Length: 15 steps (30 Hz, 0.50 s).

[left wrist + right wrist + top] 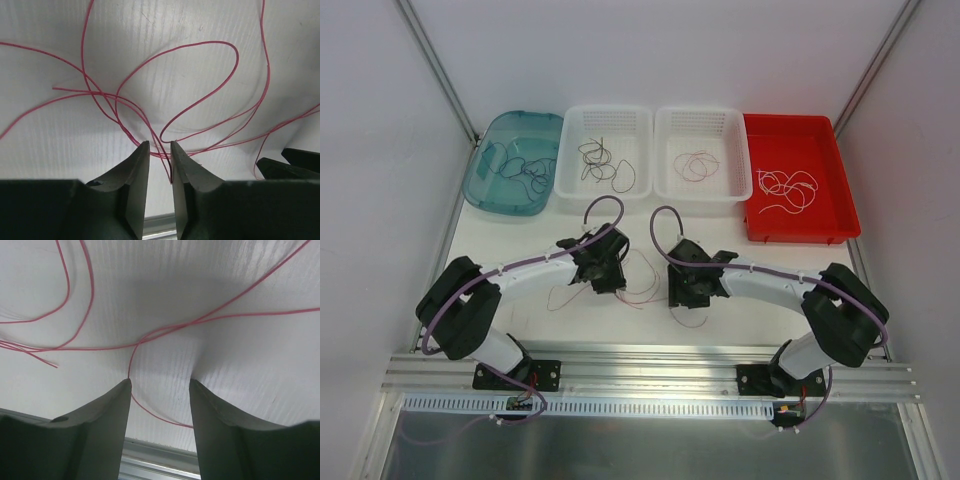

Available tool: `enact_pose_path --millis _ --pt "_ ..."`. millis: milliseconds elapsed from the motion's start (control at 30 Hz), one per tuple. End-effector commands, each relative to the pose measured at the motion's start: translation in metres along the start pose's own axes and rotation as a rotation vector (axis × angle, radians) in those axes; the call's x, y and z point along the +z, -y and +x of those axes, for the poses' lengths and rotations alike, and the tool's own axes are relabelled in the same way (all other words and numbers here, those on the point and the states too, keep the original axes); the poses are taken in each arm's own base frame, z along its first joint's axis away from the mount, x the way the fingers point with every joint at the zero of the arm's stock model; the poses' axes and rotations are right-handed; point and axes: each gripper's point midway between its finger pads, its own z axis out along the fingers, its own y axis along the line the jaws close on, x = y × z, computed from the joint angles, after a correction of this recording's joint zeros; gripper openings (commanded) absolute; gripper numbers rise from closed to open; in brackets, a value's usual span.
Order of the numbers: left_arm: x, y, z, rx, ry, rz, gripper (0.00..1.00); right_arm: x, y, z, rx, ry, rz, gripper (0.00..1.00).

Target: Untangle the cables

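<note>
Further back, four bins hold sorted cables.

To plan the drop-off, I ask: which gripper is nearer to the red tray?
Right. The right gripper is on the near side of the red tray and to its left; the left gripper is even further left, beyond the right one.

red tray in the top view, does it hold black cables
No, the red tray holds only white cables lying loose on its floor.
</note>
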Motion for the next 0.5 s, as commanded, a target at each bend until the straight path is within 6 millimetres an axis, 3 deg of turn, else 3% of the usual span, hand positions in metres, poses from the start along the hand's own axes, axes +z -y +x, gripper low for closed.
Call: enact_pose_path --millis 0,67,167,333,467 --pt "-0.004 -0.005 -0.007 -0.007 0.062 -0.018 0.22 0.01 -0.004 0.003 0.031 -0.005 -0.003 0.51" --pt "-0.006 -0.007 -0.008 0.005 0.073 -0.019 0.1 0.012 -0.004 0.004 0.029 -0.015 0.004 0.47" --pt "-0.013 -0.009 -0.013 0.034 0.102 -0.012 0.0 0.014 -0.004 0.006 0.018 -0.026 0.018 0.4" --pt "-0.035 -0.011 -0.025 0.08 0.17 0.006 0.0 0.008 -0.007 0.002 0.005 -0.004 0.015 0.36" --pt "-0.044 -0.002 -0.023 0.087 0.155 0.051 0.0 -0.01 -0.017 -0.009 -0.05 0.049 0.029 0.38"
